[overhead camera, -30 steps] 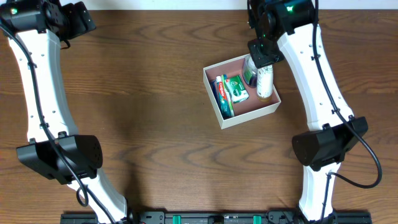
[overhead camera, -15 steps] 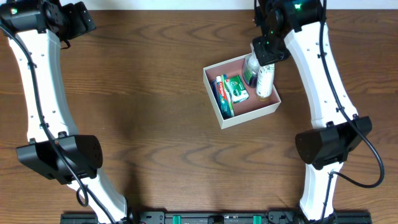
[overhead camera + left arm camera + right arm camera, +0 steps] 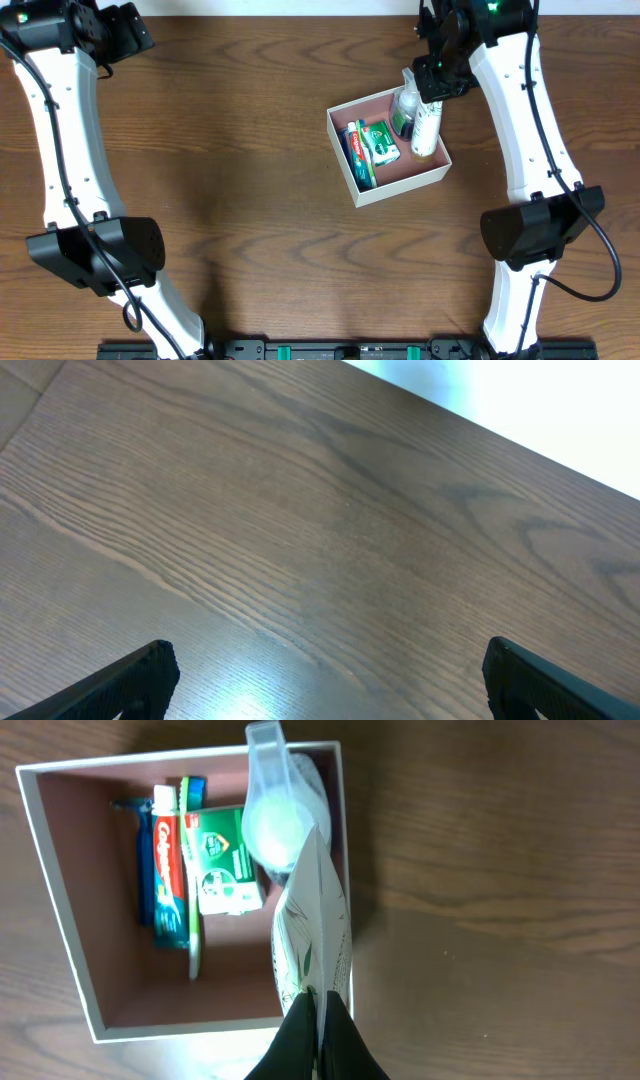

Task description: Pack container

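The container (image 3: 342, 155) is a square white-walled box with a pink-brown inside, right of the table's middle. It holds a toothpaste box (image 3: 357, 150), a green packet (image 3: 380, 143), a white tube (image 3: 427, 125) along its right wall and a clear-capped bottle (image 3: 404, 108). My right gripper (image 3: 433, 88) hovers above the box's far right corner with its jaws together. In the right wrist view the closed gripper (image 3: 316, 998) overlaps the tube (image 3: 315, 930) from above, over the container (image 3: 55, 890). My left gripper (image 3: 135, 30) is open and empty at the far left (image 3: 330, 650).
Bare wood-grain table surrounds the box. The table's far edge meets a pale wall behind my left gripper (image 3: 520, 400). Both arm bases stand at the near edge, left (image 3: 95, 250) and right (image 3: 535, 230).
My right gripper has turned slightly above the box, uncovering the bottle's cap. The items in the box and my left arm have stayed put.
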You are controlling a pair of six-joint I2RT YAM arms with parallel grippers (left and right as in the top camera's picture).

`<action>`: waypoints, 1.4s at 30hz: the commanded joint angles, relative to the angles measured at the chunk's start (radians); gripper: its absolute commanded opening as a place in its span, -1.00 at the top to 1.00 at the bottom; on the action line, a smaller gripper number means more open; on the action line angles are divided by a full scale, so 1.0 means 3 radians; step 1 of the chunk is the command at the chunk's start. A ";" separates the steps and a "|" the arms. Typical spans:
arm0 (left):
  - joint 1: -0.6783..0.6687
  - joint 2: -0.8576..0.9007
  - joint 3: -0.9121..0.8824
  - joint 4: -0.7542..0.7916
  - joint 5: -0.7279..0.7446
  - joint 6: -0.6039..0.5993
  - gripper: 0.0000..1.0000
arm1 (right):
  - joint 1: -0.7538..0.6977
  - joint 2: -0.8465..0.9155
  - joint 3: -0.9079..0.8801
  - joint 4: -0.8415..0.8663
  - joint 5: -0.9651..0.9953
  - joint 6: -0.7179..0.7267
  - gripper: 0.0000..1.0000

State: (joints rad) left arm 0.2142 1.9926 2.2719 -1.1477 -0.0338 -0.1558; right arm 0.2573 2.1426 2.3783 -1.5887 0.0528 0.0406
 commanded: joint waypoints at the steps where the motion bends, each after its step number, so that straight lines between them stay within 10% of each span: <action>1: 0.0011 0.0017 0.0001 -0.0008 -0.0039 0.0019 -0.96 | -0.0032 -0.0041 -0.0009 -0.0028 -0.0056 -0.0052 0.97; 42: 0.0011 0.0017 0.0001 -0.0008 -0.0041 0.0019 -0.96 | -0.0165 -0.0067 -0.0360 -0.0090 -0.0345 -0.0202 0.98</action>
State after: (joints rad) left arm 0.2142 1.9926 2.2719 -1.1477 -0.0338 -0.1562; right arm 0.2173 2.1426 2.2631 -1.5948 -0.0158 0.0006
